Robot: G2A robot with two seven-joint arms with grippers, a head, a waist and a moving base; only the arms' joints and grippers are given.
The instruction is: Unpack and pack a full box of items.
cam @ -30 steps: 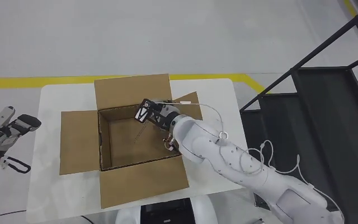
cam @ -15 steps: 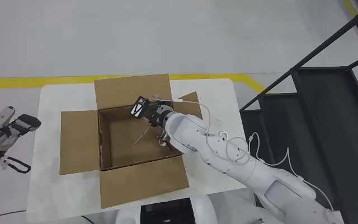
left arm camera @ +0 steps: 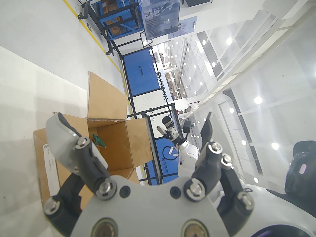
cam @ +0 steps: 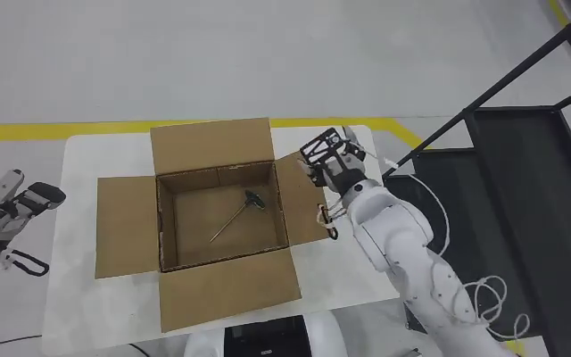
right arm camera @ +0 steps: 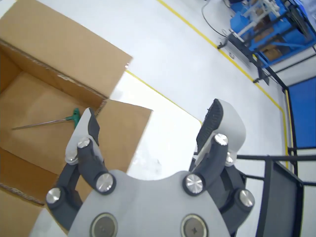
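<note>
Our right gripper [cam: 332, 153] hangs wide open and empty above the right flap of the cardboard box [cam: 211, 145]. Our left gripper [left arm camera: 132, 122], also spread wide, sits just off the left edge of the white table [cam: 89, 156]. A slim metal T-handle key [cam: 234, 217] lies on the box's flat brown floor. Its green grip points to the far right corner and its shaft runs diagonally toward the near left.

Site: industrial hall, factory-floor test cell. Evidence: smooth grey floor [cam: 268, 53] marked with yellow lines [cam: 89, 130]. Blue partition panels [left arm camera: 140, 71] fence off the bays. Blue storage racks [right arm camera: 271, 40] stand along the aisle. High white ceiling [left arm camera: 246, 57] carries rows of round lamps [left arm camera: 258, 99]. A black metal shelf rack stands beside the white tabletop [cam: 107, 152].
</note>
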